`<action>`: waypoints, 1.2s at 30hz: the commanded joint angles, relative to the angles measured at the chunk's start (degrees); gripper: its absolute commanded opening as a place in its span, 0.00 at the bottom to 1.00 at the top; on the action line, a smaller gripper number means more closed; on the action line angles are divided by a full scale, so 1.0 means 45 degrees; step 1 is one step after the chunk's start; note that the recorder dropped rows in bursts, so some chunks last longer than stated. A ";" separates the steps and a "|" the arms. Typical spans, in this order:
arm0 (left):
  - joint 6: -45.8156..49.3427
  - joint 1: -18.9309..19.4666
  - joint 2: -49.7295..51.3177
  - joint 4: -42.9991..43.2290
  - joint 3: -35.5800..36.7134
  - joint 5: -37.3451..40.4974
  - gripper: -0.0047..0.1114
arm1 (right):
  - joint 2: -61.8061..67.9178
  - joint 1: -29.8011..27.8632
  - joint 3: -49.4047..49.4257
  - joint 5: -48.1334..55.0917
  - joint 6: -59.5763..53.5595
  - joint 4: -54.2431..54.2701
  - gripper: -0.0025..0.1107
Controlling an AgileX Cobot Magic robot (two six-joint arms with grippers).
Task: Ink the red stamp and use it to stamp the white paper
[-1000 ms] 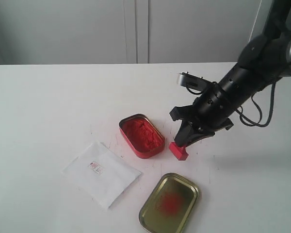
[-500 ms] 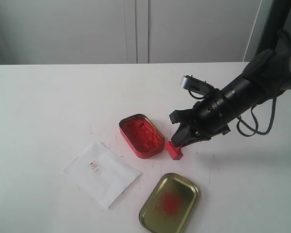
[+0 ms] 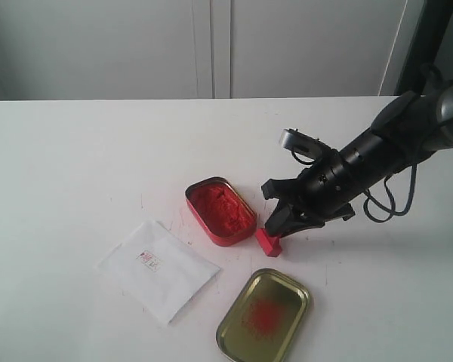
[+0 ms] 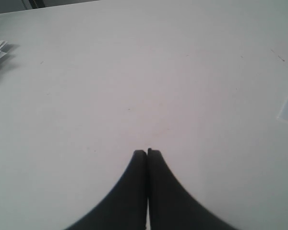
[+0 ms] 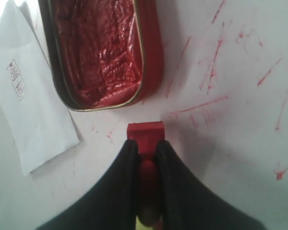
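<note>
Left gripper (image 4: 147, 154) has its two black fingers pressed together on nothing, just hanging over the bare white table (image 3: 75, 166). In the exterior view the white paper (image 3: 158, 270) lies flat with a small red imprint on it, at about 8 o'clock from the open red ink tin (image 3: 220, 211). The gold lid (image 3: 264, 315) with a red smear inside is at about 5 o'clock from that tin. The red stamp (image 3: 269, 242) is just beside the tin at its 4 o'clock, tilted, with its lower end down at the table. The right gripper (image 3: 281, 226) is clamped on the stamp's narrow handle, and red ink streaks mark the table around it.
</note>
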 commanded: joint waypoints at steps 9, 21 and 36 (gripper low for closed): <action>-0.0049 -0.0041 -0.0005 -0.0046 0.0034 0.0031 0.04 | 0.0006 -0.0061 0.0048 -0.0873 -0.0016 0.0056 0.36; -0.0049 -0.0041 -0.0005 -0.0046 0.0034 0.0031 0.04 | -0.1097 -0.0061 0.0048 -0.2838 0.1742 -0.2693 0.37; -0.0049 -0.0041 -0.0005 -0.0046 0.0034 0.0031 0.04 | -0.2067 -0.0061 0.0048 -0.1764 0.2169 -0.2805 0.02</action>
